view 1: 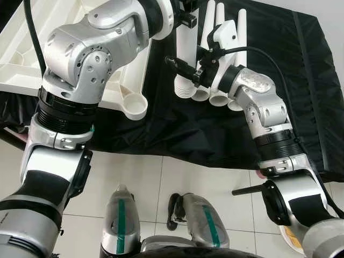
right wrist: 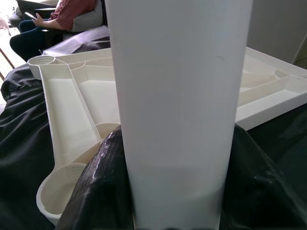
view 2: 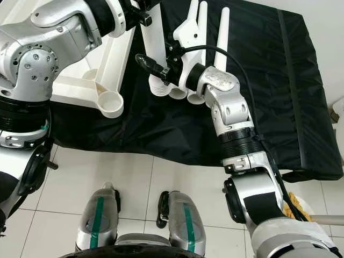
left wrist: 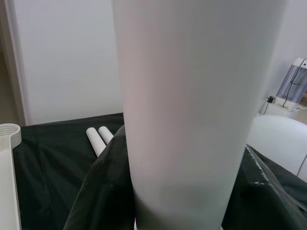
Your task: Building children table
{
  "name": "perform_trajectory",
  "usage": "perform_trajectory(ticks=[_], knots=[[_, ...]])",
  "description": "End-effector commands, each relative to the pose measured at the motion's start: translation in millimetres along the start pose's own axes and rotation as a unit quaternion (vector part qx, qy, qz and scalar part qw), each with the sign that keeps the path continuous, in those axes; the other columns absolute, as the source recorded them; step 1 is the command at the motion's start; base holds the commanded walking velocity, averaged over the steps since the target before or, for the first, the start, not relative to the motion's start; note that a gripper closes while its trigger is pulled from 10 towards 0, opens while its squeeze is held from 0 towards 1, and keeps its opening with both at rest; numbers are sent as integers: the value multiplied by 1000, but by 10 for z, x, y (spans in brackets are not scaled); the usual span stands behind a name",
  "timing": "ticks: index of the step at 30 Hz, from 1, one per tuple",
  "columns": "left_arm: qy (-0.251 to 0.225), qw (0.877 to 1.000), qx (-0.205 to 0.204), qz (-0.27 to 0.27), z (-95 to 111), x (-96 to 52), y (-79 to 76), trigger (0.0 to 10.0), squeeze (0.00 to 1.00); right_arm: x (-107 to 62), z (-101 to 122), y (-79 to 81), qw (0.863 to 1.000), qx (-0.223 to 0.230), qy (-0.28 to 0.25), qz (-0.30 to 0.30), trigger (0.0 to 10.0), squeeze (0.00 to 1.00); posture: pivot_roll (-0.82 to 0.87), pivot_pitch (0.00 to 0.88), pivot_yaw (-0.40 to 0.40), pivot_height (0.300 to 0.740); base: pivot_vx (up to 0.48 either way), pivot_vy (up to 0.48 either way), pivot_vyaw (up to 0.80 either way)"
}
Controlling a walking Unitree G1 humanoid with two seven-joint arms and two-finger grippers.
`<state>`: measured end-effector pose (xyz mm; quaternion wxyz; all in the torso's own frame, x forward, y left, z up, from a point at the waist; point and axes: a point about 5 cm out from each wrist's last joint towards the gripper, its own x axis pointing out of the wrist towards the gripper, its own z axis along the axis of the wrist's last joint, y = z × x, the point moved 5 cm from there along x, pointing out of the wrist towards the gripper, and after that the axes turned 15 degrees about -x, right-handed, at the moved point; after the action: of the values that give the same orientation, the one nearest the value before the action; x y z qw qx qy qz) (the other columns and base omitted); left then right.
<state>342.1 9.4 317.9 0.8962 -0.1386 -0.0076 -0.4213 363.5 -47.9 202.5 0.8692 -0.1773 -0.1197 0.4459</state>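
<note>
Feet of the robot (view 1: 161, 226) stand on pale tiles at the edge of the black-draped table (view 1: 226, 134), where three white table legs (view 1: 207, 80) lie in a row just right of the upturned white tabletop (view 1: 32, 59), a fourth raised between the grippers; the right gripper (view 1: 185, 69) reaches over their near ends, its fingers' state untellable. Left gripper (view 2: 141, 15), fingers equally unreadable, sits at the far end of the raised leg. Both wrist views are blocked by a leg (left wrist: 192, 115) close up, so it may slip or miss the empty corner socket (right wrist: 57, 191) unnoticed.
</note>
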Motion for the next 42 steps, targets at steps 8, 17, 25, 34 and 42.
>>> perform_trajectory(ticks=[8, 17, 25, 34, 42], knots=[[-37, 993, -28, -111, 224, -55, -334, 10000, 1000, -1, -49, -127, 999, 21, 12, -43, 10000, 0, 130, 13, -100, 740, 0, 0, 0], [-46, 991, -41, -115, 249, -123, -315, 10000, 0, -15, 2, -317, 992, 39, -8, -116, 10000, 0, 132, 27, -93, 740, 0, 0, 0], [-34, 998, -30, -41, 126, -208, 35, 10000, 0, -99, 44, -555, 980, 58, -26, -190, 10000, 0, 135, 33, -88, 740, 0, 0, 0], [3, 999, 36, 16, -205, -396, 408, 10000, 0, -246, 42, -760, 965, 68, -35, -250, 10000, 0, 135, 35, -88, 740, 0, 0, 0], [159, 984, 75, 21, -906, -654, 616, 10000, 0, -308, 66, -817, 960, 75, -48, -264, 10000, 0, 134, 28, -85, 740, 0, 0, 0]])
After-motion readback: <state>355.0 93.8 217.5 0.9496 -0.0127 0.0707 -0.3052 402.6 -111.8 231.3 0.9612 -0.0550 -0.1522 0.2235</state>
